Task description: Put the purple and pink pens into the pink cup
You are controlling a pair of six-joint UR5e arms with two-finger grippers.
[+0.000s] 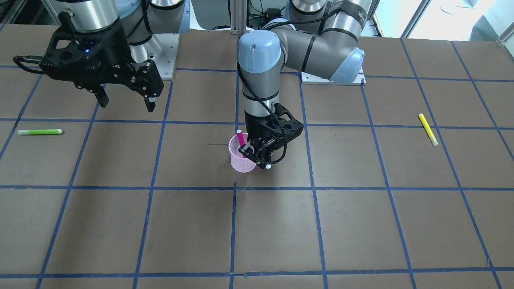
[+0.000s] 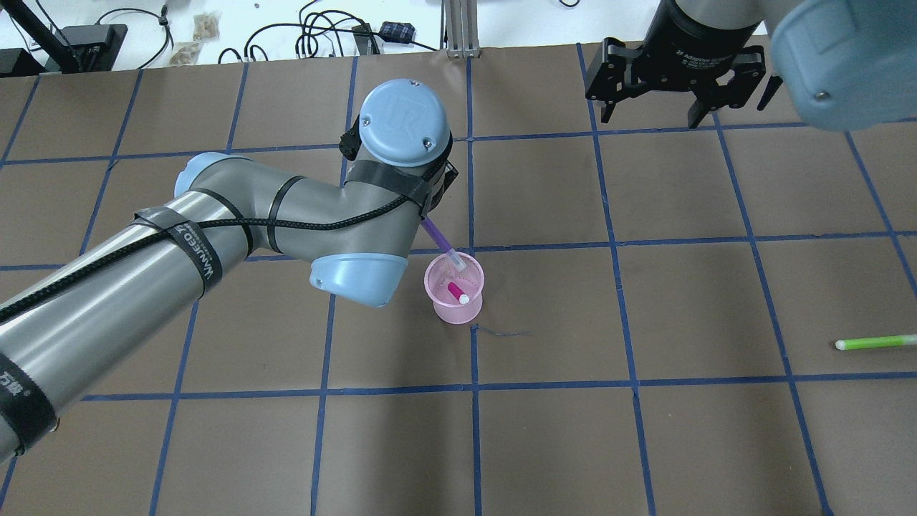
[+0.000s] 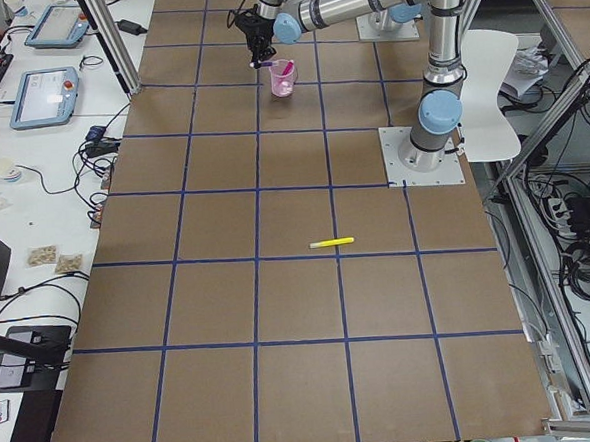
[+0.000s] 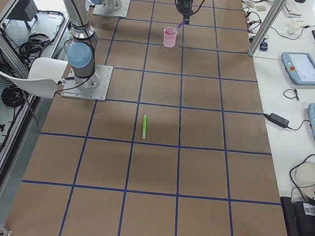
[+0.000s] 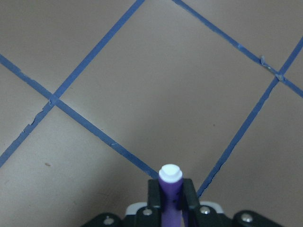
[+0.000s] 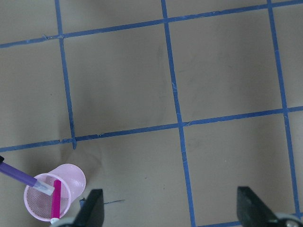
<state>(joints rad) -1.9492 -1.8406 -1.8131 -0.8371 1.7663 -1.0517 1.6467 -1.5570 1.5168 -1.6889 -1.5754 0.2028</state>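
Item: left tool (image 1: 257, 157), clamped on purple pen (image 2: 438, 237), which is tilted with its lower tip just inside the rim of pink cup (image 2: 458, 309) on the surface (image 1: 281, 233); pink pen (image 2: 456, 291) leans inside the cup. Step, by my judgement: second insertion, which next calls for lowering slightly, then letting go. Right tool (image 1: 127, 104): fingers apart, empty, well away.

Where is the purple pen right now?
In the overhead view the purple pen is near the table's middle. The left gripper holds it slanted, with its tip at the mouth of the pink mesh cup, which already holds the pink pen.
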